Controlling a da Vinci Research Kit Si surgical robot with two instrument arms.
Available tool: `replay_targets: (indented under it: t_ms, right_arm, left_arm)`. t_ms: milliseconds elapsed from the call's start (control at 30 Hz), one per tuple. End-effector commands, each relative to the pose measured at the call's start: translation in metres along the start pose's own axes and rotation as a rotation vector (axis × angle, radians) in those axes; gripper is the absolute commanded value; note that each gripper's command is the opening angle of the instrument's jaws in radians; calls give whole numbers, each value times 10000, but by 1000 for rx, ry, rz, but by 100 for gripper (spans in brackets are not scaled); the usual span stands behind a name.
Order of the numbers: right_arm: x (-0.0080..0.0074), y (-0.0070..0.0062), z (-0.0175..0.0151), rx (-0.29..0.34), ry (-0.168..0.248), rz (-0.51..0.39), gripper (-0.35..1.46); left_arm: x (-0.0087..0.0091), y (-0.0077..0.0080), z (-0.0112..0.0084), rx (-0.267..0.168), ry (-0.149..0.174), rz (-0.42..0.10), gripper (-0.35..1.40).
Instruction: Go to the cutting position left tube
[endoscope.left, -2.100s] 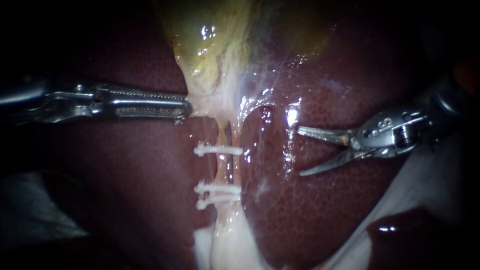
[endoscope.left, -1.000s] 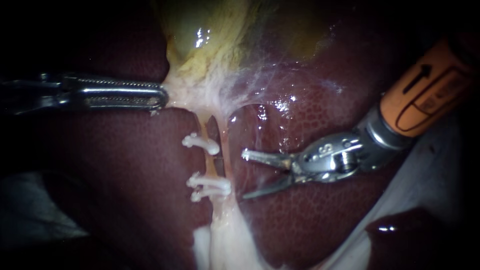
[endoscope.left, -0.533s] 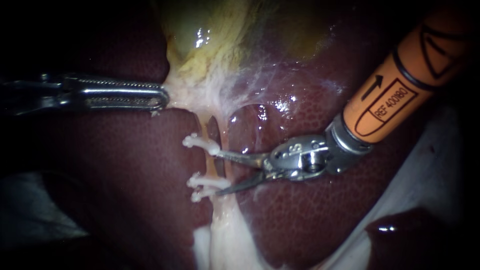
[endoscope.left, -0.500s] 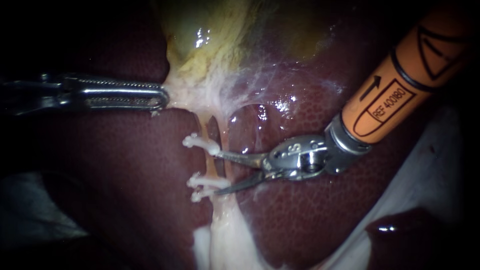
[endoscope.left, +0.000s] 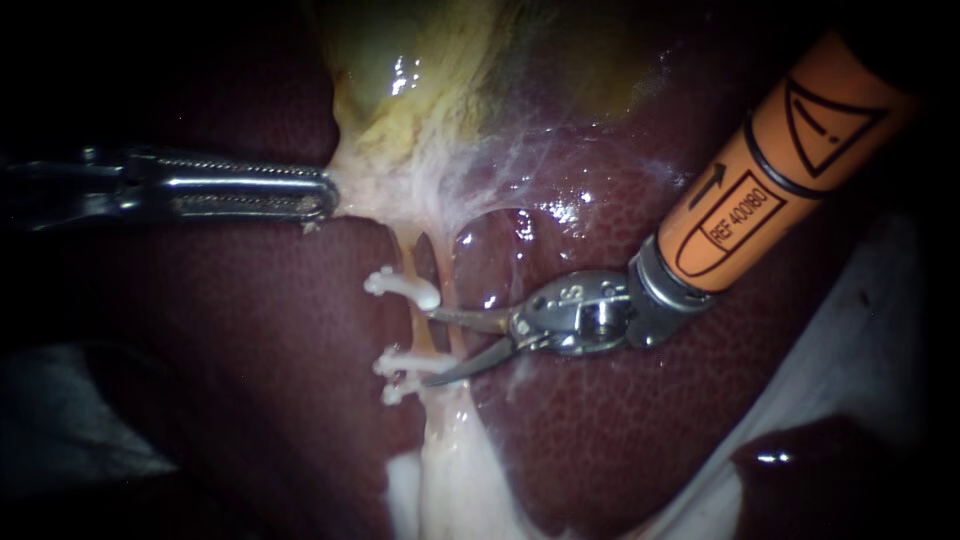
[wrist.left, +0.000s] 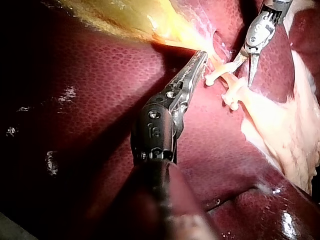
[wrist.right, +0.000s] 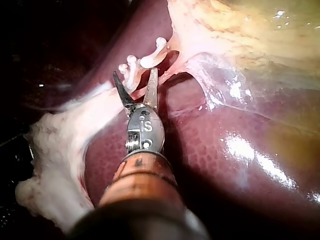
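The right instrument (endoscope.left: 428, 347) has its blades apart and grips nothing. The left tube (endoscope.left: 421, 335) lies at their tips, with a single clip (endoscope.left: 400, 287) just beyond the upper blade and a pair of clips (endoscope.left: 405, 366) beside the lower. The left instrument (endoscope.left: 328, 196) has its jaws clamped on pale tissue (endoscope.left: 375, 190) beneath the gallbladder (endoscope.left: 420, 90).

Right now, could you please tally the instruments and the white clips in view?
Instruments: 2, the left instrument and the right instrument
White clips: 3, the upper clip, middle clip and lowest clip
Total: 5
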Motion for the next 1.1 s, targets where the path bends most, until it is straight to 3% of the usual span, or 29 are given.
replay_targets:
  t_ms: [33, 633, 1100]
  right_arm:
    - [0, 2, 1, 5, 6, -8, 142]
    - [16, 11, 23, 119, 93, -33, 130]
    - [42, 9, 55, 122, 168, 36, 134]
  left_arm:
    - [0, 0, 0, 0, 0, 0, -35]
    - [0, 0, 1, 1, 0, 0, -35]
    - [1, 1, 3, 2, 1, -1, -35]
